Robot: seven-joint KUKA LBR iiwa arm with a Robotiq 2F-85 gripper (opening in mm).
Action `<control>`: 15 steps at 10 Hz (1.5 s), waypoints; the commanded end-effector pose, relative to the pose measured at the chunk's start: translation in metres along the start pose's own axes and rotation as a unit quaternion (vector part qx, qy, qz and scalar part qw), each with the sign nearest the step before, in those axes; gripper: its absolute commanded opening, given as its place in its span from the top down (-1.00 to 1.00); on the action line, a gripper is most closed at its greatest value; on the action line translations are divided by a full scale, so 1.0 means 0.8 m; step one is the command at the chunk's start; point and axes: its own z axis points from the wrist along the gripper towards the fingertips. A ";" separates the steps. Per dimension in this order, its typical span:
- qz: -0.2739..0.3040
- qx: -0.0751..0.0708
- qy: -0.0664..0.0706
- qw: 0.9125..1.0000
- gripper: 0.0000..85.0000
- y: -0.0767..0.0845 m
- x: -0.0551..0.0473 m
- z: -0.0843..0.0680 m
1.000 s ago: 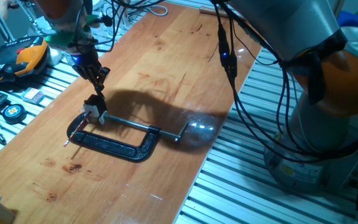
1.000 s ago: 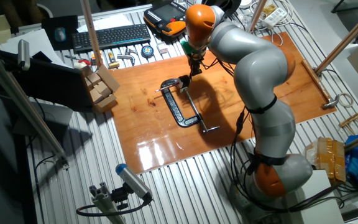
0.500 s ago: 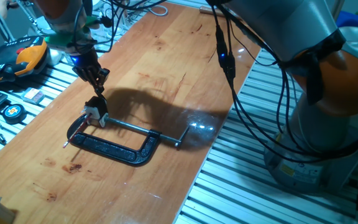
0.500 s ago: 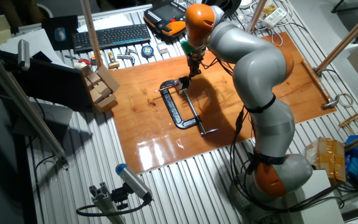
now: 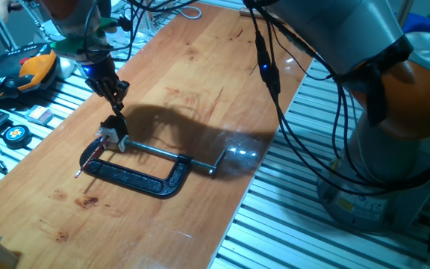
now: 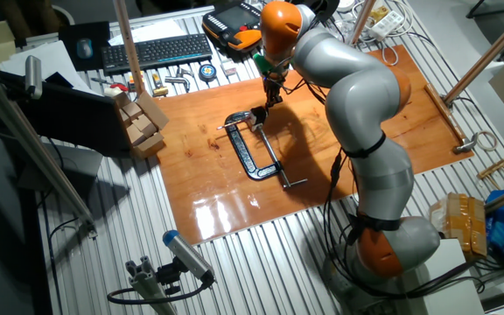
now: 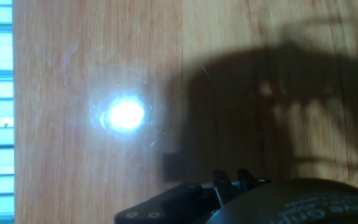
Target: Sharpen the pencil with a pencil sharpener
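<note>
The pencil sharpener [image 5: 113, 134], a small block that is black on top and silver-white below, sits at the left end of the black C-clamp [image 5: 136, 176]. My gripper [image 5: 116, 116] reaches down onto its top, fingers pinched together and seemingly shut on it. The pencil [image 5: 88, 159] is a thin dark stick with a reddish tip, stuck in the sharpener and jutting out over the clamp's left end. The other fixed view shows the gripper [image 6: 265, 105], sharpener [image 6: 257, 115], pencil [image 6: 227, 127] and clamp [image 6: 253, 158]. The hand view shows only wood, a glare spot, a large shadow, a strip of slotted metal at the left edge and a dark part of the hand.
The clamp's silver screw rod [image 5: 166, 153] runs right to its handle [image 5: 219, 161]. Left of the wooden board [image 5: 200, 82] lie a tape measure [image 5: 15, 134], an orange-black pendant [image 5: 36, 67] and cables. Wooden blocks [image 6: 143, 122] and a keyboard [image 6: 156, 51] stand further off.
The gripper has stayed in place at the sharpener. The clamp has swung a little, its screw handle end moving toward the board's near edge.
</note>
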 end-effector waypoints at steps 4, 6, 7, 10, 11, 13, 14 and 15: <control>0.010 0.000 0.000 1.000 1.00 0.003 0.005 0.006; 0.017 -0.001 0.000 1.000 1.00 0.005 0.006 0.007; 0.020 -0.003 0.001 1.000 1.00 0.006 0.006 0.007; 0.025 -0.010 -0.008 1.000 1.00 0.010 0.009 0.008; 0.025 -0.010 -0.011 1.000 1.00 0.012 0.009 0.007; 0.025 -0.015 -0.009 1.000 1.00 0.015 0.011 0.012; 0.025 -0.017 -0.007 1.000 1.00 0.016 0.011 0.015; 0.023 -0.020 -0.006 1.000 1.00 0.017 0.011 0.017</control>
